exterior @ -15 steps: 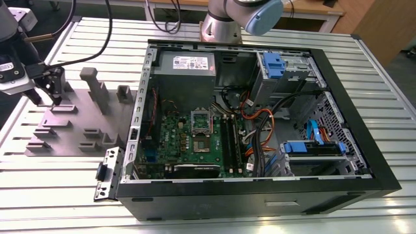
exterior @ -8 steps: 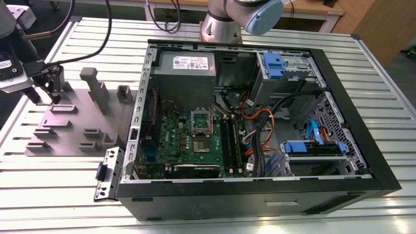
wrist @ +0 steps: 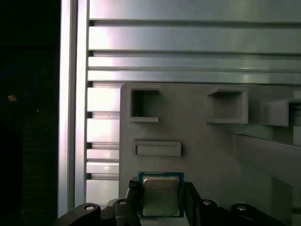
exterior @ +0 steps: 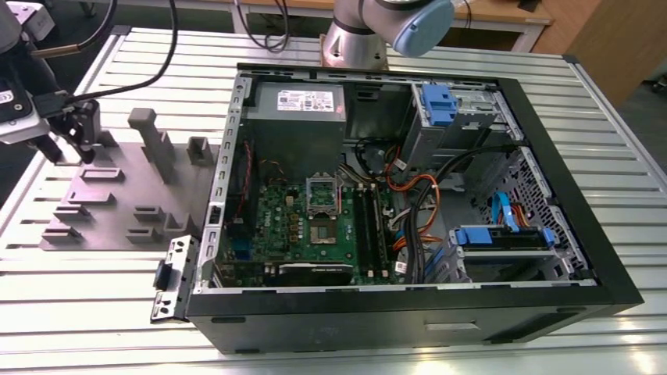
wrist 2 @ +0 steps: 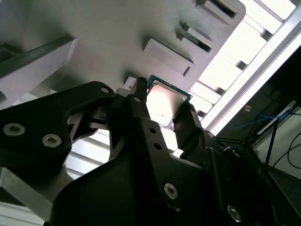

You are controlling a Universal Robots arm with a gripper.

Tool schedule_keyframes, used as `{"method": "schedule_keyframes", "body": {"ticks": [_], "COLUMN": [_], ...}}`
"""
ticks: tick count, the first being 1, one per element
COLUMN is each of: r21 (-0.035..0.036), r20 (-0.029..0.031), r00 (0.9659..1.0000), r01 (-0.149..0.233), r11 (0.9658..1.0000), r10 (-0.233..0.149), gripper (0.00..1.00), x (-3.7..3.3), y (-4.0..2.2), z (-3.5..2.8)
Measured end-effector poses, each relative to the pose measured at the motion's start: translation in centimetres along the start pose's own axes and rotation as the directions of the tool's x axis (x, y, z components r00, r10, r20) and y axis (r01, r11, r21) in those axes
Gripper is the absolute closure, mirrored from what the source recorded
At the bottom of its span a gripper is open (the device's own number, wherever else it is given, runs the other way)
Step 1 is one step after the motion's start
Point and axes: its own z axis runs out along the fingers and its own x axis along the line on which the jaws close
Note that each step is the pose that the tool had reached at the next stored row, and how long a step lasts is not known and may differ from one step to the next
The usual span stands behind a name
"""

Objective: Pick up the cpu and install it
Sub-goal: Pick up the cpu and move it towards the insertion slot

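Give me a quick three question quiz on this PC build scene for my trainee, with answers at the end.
1. True or false: the cpu is seated in the motherboard socket.
2. In the exterior view, the tool is: A) inside the case, B) over the grey fixture, C) above the power supply.
3. Fill in: the plastic drive brackets are ____.
Key: 1 false, it is at the tool, over the fixture; 2 B; 3 blue.
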Motion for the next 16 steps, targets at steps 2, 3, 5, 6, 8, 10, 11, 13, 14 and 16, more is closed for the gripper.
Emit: {"method": "schedule_keyframes", "body": {"ticks": [2, 3, 5, 6, 8, 10, 11, 13, 14, 16], "r21": [0.0000, 0.0000, 0.0000, 0.0000, 0.0000, 0.0000, 0.0000, 0.0000, 0.0000, 0.0000], "r20": [0.0000, 0.0001, 0.0001, 0.0001, 0.0000, 0.0000, 0.0000, 0.0000, 0.0001, 0.0001], "r00": [1.0000, 1.0000, 1.0000, 1.0000, 1.0000, 1.0000, 1.0000, 1.0000, 1.0000, 1.0000], "r01": [0.000, 0.000, 0.000, 0.000, 0.000, 0.000, 0.000, 0.000, 0.000, 0.000], "r11": [1.0000, 1.0000, 1.0000, 1.0000, 1.0000, 1.0000, 1.0000, 1.0000, 1.0000, 1.0000], "r10": [0.000, 0.000, 0.000, 0.000, 0.000, 0.000, 0.000, 0.000, 0.000, 0.000], "gripper": [0.53, 0.53, 0.53, 0.53, 0.53, 0.53, 0.53, 0.53, 0.53, 0.53], "x": [0.00, 0.00, 0.01, 0.01, 0.01, 0.01, 0.01, 0.01, 0.02, 0.02], "y": [0.00, 0.00, 0.01, 0.01, 0.01, 0.01, 0.01, 0.01, 0.01, 0.02], "z": [-0.22, -0.32, -0.54, -0.66, -0.86, -1.04, -1.14, -1.30, -1.38, -1.56]}}
